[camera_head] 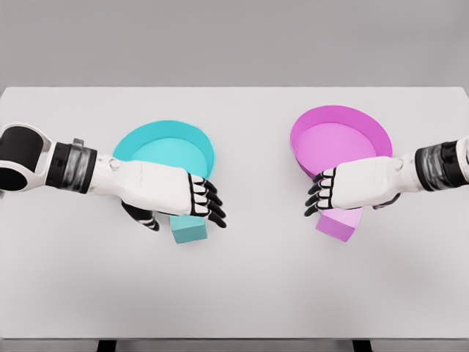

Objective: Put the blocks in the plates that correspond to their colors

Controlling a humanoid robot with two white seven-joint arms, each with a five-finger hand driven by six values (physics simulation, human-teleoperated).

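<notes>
A cyan block [189,231] shows just below my left hand [179,209], in front of the cyan plate [146,139]. The block's top is hidden under the palm; the thumb is on its left, the curled fingers [209,202] on its right, not closed around it. A pink block [339,224] pokes out below my right hand [352,202], at the near rim of the pink plate [370,125]. That hand's fingers [320,196] curl over the block's left side and the thumb lies to its right. Both plates hold nothing.
The white table [242,286] stretches wide in front of the hands and between the two plates. Its far edge runs just behind the plates, its near edge along the bottom of the view.
</notes>
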